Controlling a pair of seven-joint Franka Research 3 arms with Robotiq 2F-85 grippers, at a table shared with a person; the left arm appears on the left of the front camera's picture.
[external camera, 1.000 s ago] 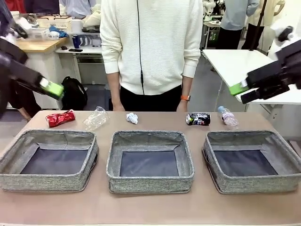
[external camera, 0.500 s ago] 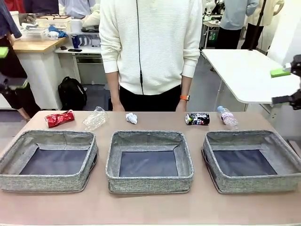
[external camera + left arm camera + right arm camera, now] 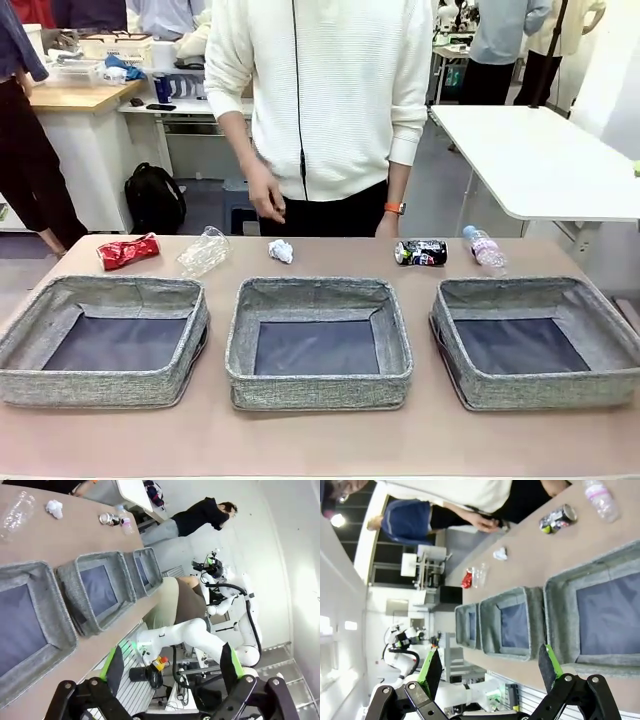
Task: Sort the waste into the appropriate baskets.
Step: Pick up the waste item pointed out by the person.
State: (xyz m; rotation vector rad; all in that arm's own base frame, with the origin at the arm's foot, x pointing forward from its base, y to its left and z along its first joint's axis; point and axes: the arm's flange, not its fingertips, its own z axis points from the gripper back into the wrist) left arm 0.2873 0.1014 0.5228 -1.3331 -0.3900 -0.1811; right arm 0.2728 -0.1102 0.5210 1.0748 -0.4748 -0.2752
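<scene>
While three grey woven baskets stand in a row on the table [image 3: 320, 440], the left basket [image 3: 100, 385], middle basket [image 3: 318, 390] and right basket [image 3: 545, 392] each hold nothing over a dark flat bottom. The crumpled clear plastic container [image 3: 204, 250] lies at the left basket's one o'clock, with the crushed red can [image 3: 128, 251] at twelve. The pink-labelled clear bottle [image 3: 485, 247] lies at the right basket's eleven, the dark multicoloured can [image 3: 420, 253] at the bottle's nine. The small white paper ball [image 3: 281, 250] sits at the middle basket's twelve. The left gripper [image 3: 171, 651] and right gripper [image 3: 489, 652] are spread wide, grasping nothing.
</scene>
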